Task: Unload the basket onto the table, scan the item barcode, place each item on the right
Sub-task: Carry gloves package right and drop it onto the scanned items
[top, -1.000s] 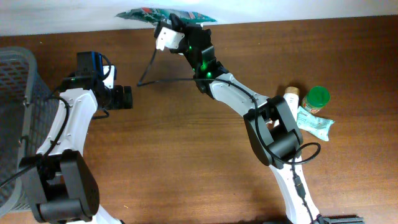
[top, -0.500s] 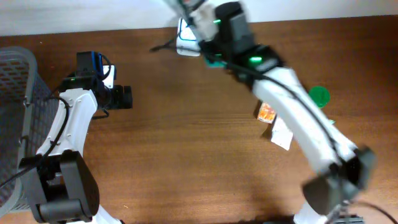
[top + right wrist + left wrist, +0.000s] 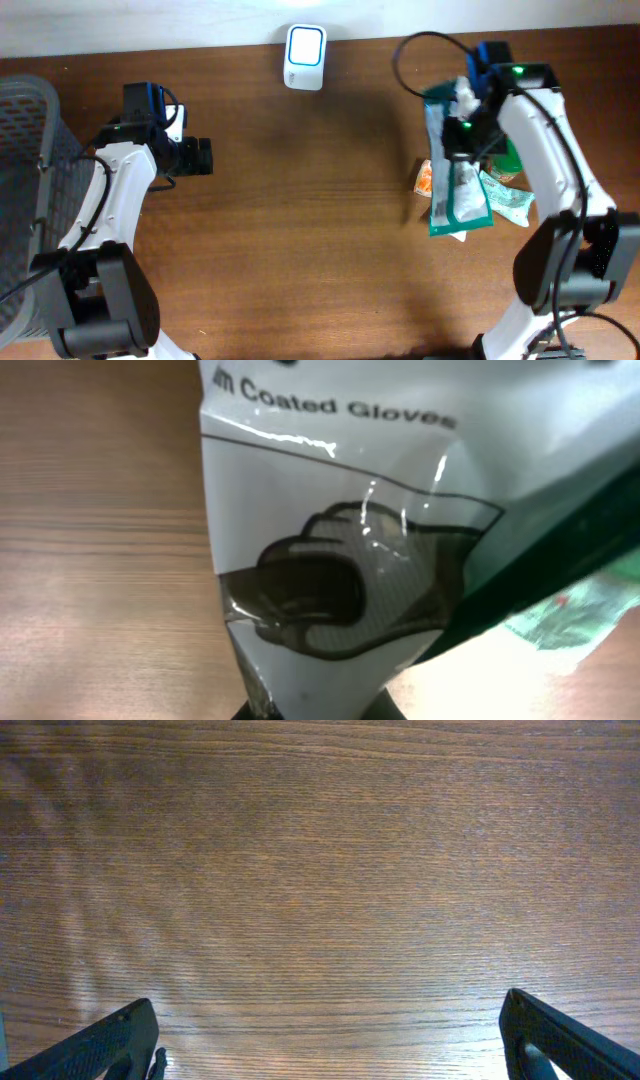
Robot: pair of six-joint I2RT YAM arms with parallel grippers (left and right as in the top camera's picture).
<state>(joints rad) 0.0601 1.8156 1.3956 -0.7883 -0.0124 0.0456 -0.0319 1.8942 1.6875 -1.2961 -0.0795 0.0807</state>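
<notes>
Idling over the table [image 3: 300, 250], the left gripper [image 3: 203, 157] held its jaws wide apart, arm stretched forward. Well apart from the scanner [image 3: 304, 45], the right gripper [image 3: 463, 128], arm bent, was clamped on a glove packet [image 3: 458, 195] dangling below its jaws. The next move was likely lowering it onto the items at the right.

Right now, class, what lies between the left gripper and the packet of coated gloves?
Nothing: the overhead view shows only bare wooden table between the left gripper and the packet of coated gloves.
</notes>
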